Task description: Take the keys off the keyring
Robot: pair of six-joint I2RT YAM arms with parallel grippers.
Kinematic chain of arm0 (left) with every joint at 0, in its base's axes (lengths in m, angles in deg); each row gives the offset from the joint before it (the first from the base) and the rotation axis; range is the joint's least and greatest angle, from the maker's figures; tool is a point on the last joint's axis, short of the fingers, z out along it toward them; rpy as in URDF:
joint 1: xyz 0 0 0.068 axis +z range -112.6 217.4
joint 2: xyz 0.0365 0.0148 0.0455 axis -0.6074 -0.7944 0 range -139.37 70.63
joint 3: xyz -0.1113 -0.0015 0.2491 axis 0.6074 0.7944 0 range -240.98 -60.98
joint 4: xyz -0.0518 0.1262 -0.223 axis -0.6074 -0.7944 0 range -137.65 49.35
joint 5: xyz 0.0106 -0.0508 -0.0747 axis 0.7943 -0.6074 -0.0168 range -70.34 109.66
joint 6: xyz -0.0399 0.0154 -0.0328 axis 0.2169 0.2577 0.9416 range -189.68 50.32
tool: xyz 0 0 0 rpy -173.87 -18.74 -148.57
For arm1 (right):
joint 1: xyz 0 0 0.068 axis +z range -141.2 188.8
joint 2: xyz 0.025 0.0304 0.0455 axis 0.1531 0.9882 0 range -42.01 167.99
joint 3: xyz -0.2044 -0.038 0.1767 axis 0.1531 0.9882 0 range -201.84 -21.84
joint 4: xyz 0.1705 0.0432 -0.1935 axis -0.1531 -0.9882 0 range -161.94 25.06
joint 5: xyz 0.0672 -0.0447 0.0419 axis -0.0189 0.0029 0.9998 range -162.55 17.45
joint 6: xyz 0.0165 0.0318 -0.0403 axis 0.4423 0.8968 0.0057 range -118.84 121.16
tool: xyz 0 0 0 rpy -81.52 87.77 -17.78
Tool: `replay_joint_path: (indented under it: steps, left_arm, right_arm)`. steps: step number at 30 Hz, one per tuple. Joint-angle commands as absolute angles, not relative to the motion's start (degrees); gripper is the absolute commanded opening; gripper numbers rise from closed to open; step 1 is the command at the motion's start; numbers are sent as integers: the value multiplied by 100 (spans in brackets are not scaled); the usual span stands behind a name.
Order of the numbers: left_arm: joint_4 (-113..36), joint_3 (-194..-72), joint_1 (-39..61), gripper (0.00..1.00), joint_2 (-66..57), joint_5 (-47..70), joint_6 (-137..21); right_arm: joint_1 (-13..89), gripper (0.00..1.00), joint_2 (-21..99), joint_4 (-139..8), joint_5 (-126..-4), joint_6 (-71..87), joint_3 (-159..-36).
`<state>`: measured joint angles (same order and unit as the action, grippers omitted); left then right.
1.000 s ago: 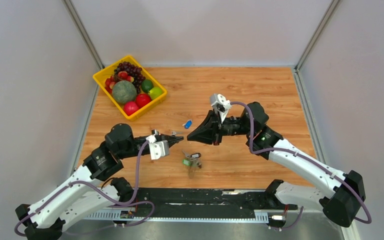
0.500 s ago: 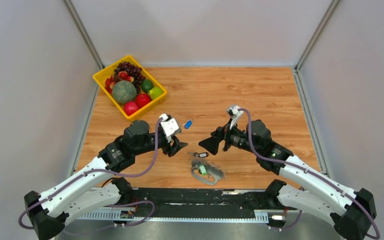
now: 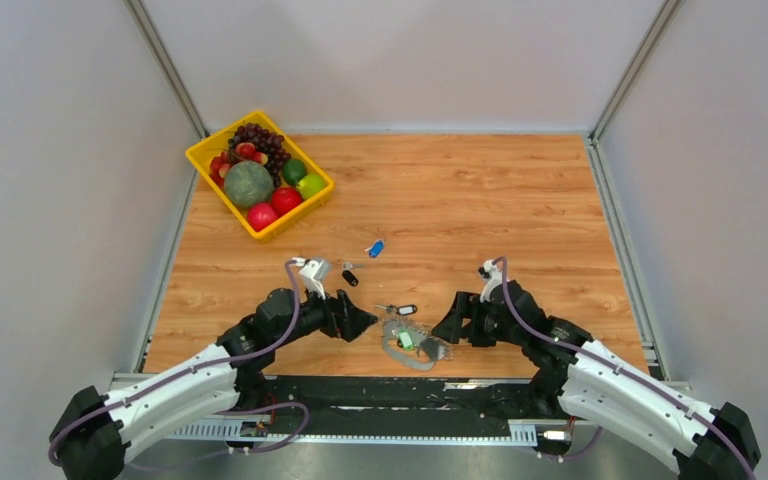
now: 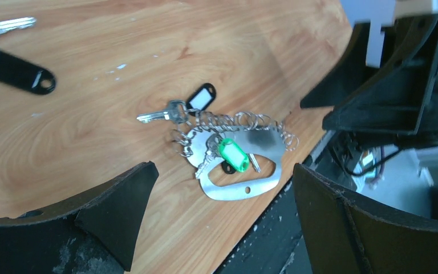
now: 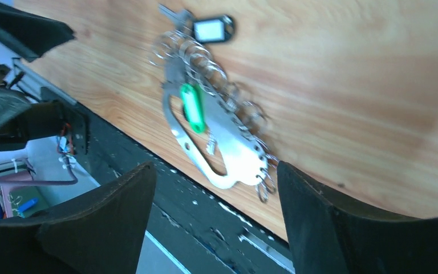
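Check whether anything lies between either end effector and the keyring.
Nothing visible does. The keyring lies between the open left end effector and the open right end effector, only bare table in each gap.

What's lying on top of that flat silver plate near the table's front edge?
A green tag and a silver key lie across the plate, with small wire rings along its edge. What the tag covers can't be seen.

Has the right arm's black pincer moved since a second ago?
Yes. The right pincer pulled back nearer its base, farther from the yellow plastic fruit basket.
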<state>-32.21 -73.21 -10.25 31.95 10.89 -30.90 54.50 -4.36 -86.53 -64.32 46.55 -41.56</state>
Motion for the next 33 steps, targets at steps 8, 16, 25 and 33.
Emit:
replay_joint_path:
  steps: [8, 16, 25, 33]
  left_arm:
    - [-1813, -6491, -1020, 100, 3572, 2276, -1825]
    - [-1770, -7046, -1015, 93, 1593, 1306, -2162]
    - [-10, -7002, -1080, 59, -369, 615, -1509]
    - [1066, -6998, -1173, 29, -1564, 344, -1378]
  right_arm:
    - [5473, 75, -361, -9067, -6366, 5521, -3512]
    - [5522, 65, 522, -7496, -5824, 5439, -3207]
    - [5903, 45, 1397, -6554, -5708, 5304, -3250]
    - [5950, 40, 1031, -5574, -5776, 5590, -3075]
